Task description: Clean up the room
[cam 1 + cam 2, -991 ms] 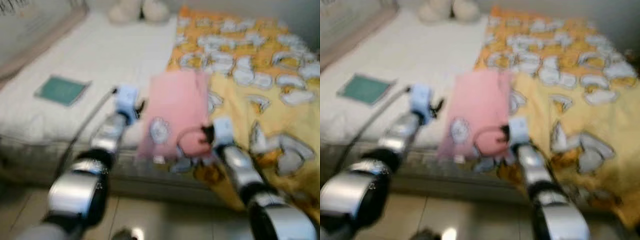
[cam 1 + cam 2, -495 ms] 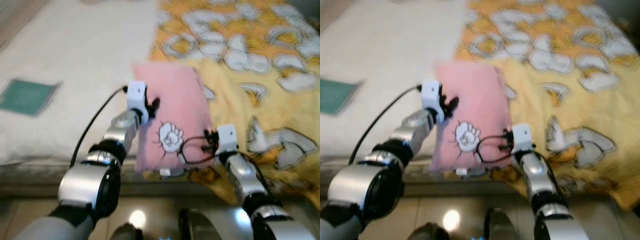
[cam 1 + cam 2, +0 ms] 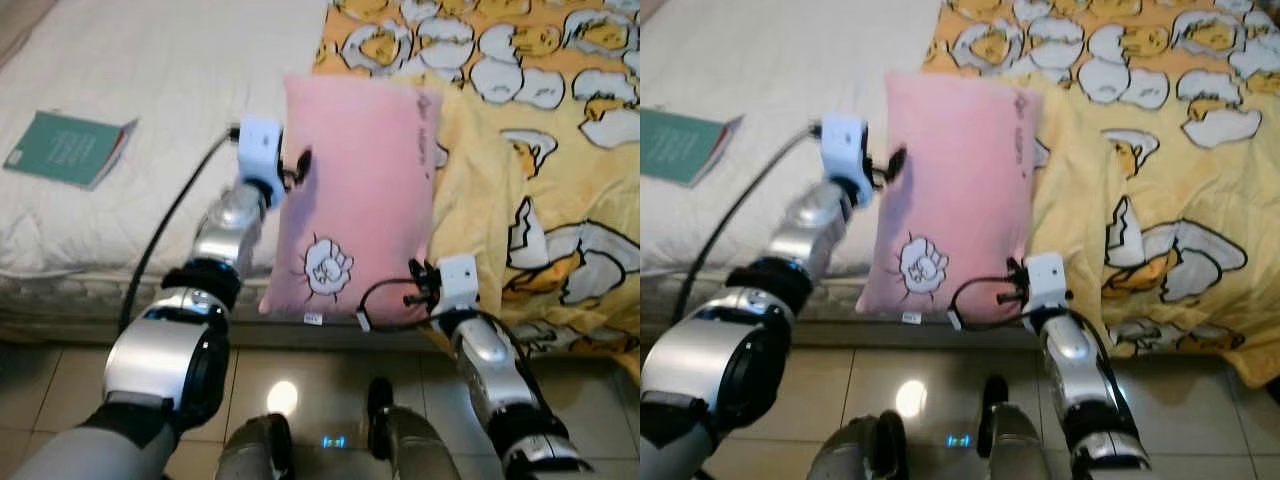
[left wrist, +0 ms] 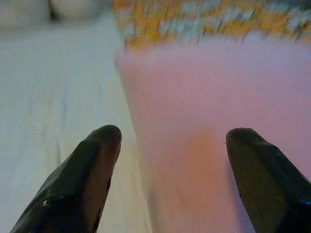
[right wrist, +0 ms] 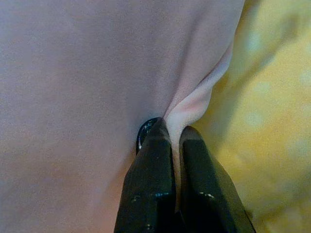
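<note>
A pink pillow (image 3: 355, 190) with a white fist drawing lies across the seam of the white mattress (image 3: 150, 90) and the yellow egg-print blanket (image 3: 540, 150), its near end at the bed's front edge. My left gripper (image 3: 298, 166) is at the pillow's left edge; in the left wrist view it (image 4: 170, 141) stands open, with the pillow's edge (image 4: 209, 136) between its fingers. My right gripper (image 3: 418, 292) is at the pillow's near right corner. In the right wrist view it (image 5: 175, 133) is shut on a fold of the pink fabric (image 5: 194, 104).
A green book (image 3: 68, 148) lies on the mattress at the far left. The blanket hangs over the bed's front edge on the right. Tiled floor (image 3: 60, 400) runs below the bed, with my feet (image 3: 260, 450) close to it.
The camera has moved closer and tilted down, and the picture has sharpened. Both grippers keep their places on the pillow's left edge and near right corner.
</note>
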Tool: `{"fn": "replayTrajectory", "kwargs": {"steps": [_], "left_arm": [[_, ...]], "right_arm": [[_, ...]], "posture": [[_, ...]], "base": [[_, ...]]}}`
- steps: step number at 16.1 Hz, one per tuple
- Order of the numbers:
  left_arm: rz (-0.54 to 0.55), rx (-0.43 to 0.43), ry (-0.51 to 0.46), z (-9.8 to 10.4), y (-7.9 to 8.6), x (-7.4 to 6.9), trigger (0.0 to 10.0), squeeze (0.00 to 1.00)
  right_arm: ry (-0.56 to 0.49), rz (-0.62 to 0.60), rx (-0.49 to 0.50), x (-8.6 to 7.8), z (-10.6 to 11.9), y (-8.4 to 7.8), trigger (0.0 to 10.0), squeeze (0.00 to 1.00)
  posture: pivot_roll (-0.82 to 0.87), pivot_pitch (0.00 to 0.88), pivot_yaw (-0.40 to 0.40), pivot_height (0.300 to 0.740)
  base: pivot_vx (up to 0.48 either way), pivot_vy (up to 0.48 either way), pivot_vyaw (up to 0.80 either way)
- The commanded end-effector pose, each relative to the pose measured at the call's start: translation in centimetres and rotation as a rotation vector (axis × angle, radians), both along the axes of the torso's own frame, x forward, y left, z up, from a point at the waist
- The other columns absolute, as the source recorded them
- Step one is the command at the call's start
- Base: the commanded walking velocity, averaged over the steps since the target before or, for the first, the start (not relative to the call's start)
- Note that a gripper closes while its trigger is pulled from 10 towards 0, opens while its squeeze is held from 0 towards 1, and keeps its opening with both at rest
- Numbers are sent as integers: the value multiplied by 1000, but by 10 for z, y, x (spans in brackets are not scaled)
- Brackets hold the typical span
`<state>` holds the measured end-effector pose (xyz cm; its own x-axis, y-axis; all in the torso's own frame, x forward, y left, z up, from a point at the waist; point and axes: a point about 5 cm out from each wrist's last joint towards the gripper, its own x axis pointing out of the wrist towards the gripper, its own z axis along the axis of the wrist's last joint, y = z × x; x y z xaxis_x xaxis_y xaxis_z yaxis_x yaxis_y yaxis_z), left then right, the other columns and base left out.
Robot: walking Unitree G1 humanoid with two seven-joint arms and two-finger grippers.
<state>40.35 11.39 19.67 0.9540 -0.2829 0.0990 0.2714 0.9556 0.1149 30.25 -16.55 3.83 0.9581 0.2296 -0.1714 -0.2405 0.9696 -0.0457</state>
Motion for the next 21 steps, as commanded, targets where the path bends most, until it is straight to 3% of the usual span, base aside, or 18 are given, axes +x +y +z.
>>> {"fn": "replayTrajectory", "kwargs": {"steps": [1, 4, 6, 7, 9, 10, 12, 14, 15, 17, 18, 19, 20, 21], "left_arm": [[-19, 33, -50, 7, 4, -3, 10000, 1000], [-15, -22, 109, -19, 18, -28, 10000, 1000], [13, -9, 154, -27, 30, -39, 10000, 1000], [19, 8, 209, -29, 48, -54, 10000, 1000], [-24, 38, 293, -25, 64, -71, 10000, 1000], [-156, -1, 372, -5, 65, -96, 10000, 1000], [-286, -155, 405, 8, 43, -113, 10000, 1000], [-419, -356, 467, 10, 5, -132, 10000, 1000], [-445, -420, 486, 11, -4, -139, 10000, 1000], [-404, -370, 543, -4, -7, -148, 10000, 1000], [-300, -238, 596, -27, -1, -151, 10000, 1000], [-130, 33, 615, -55, 9, -153, 10000, 616], [-83, 134, 600, -62, 12, -153, 10000, 0], [-21, 315, 560, -67, 13, -155, 10000, 0]], "right_arm": [[58, -5, -6, -9, -12, -3, 0, 0], [65, -1, -3, -8, -11, 0, 0, 0], [63, 2, -2, -6, -9, 1, 0, 0], [60, -2, 3, -3, -7, 1, 0, 0], [57, -7, 8, 0, -4, 0, 0, 0], [61, -8, 11, 3, -3, 2, 0, 0], [71, 0, 22, 6, -2, 7, 0, 0], [74, 9, 26, 9, -1, 12, 0, 0], [76, 11, 27, 9, -1, 13, 0, 0], [79, 14, 28, 11, 0, 15, 0, 0], [80, 16, 29, 11, 0, 15, 0, 0], [81, 18, 30, 12, 0, 17, 0, 0], [81, 19, 31, 12, 0, 18, 0, 0], [81, 26, 30, 11, 0, 20, 0, 0]], "posture": [[-178, 321, 71, 740], [-147, 332, 60, 740], [-139, 334, 56, 740], [-127, 334, 49, 740], [-107, 334, 44, 740], [-78, 330, 32, 740], [-65, 326, 21, 740], [-63, 324, 14, 740], [-62, 322, 7, 740], [-54, 322, 3, 740], [-54, 322, 3, 740], [-57, 327, 1, 740], [-63, 328, 0, 740], [-68, 330, -3, 740]], "base": [[0, 0, 0], [0, 0, 0], [0, 0, 0], [0, 0, 0], [0, 0, 0], [0, 0, 0], [0, 0, 0], [0, 0, 0], [0, 0, 0], [0, 0, 0], [0, 0, 0], [0, 0, 0], [0, 0, 0], [0, 0, 0]]}}
